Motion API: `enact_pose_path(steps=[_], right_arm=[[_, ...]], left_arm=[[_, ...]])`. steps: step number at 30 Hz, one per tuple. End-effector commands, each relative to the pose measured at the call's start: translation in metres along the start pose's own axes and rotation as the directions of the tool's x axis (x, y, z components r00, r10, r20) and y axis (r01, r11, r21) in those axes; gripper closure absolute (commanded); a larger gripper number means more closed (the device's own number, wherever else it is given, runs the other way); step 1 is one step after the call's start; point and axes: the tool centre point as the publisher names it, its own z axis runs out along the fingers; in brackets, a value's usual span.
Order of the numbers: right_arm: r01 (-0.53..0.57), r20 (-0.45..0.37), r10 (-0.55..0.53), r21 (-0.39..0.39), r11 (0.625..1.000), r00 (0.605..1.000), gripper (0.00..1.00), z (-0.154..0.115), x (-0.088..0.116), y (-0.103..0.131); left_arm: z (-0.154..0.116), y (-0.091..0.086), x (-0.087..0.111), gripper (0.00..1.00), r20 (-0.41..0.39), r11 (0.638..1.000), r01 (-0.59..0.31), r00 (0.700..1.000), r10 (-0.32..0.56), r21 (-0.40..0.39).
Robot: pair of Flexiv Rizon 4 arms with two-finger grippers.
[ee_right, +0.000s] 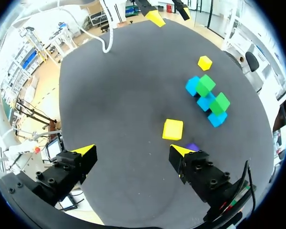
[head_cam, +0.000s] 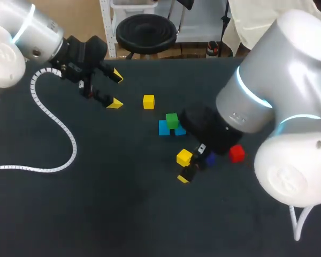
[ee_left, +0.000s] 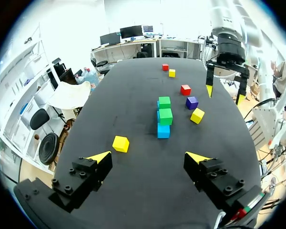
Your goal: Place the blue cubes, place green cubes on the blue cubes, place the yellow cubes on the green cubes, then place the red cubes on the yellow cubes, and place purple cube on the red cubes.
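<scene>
Closest to the right wrist camera, my right gripper (ee_right: pixel 133 150) hangs wide open over the table (ee_right: pixel 119 81) with nothing in it. One yellow cube (ee_right: pixel 173 129) lies just ahead of one fingertip, off to that side and not centred between the two. The purple cube (ee_right: pixel 192 147) sits tight beside that same finger, half hidden by it.

My worry is that coming straight down from this spot could land that fingertip on the yellow cube, or shove it and the purple cube aside. I would centre the fingers over the cube first.

Further out are the blue cubes (ee_right: pixel 205 101), bunched together with two green cubes (ee_right: pixel 219 102) perched on them. Carrying a cube in low could knock the green ones off.

A second yellow cube (head_cam: pixel 148 101) lies beyond the stack, and a red cube (head_cam: pixel 236 153) sits near my right arm. My left gripper (head_cam: pixel 116 90) is well apart at the far side, also wide open and empty. A white coiled cable (head_cam: pixel 43 123) trails across the table below it, clear of the cubes.
</scene>
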Motion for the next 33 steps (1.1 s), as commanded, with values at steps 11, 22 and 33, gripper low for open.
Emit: enact_pose_path(steps=[11,22,33], right_arm=[[0.006,0.021,-0.006,0.014,1.000,1.000,0.00,0.016,0.002,-0.013],[0.015,0.012,-0.015,-0.002,1.000,1.000,0.00,0.021,-0.002,-0.015],[0.019,-0.023,-0.020,-0.012,1.000,1.000,0.00,0.028,-0.003,-0.021]], left_arm=[[0.000,0.001,0.000,0.00,-0.001,1.000,-0.001,1.000,0.001,0.002],[0.000,0.001,0.000,0.00,-0.001,1.000,-0.001,1.000,0.001,0.002],[0.000,0.001,0.000,0.00,-0.001,1.000,-0.001,1.000,0.001,0.002]])
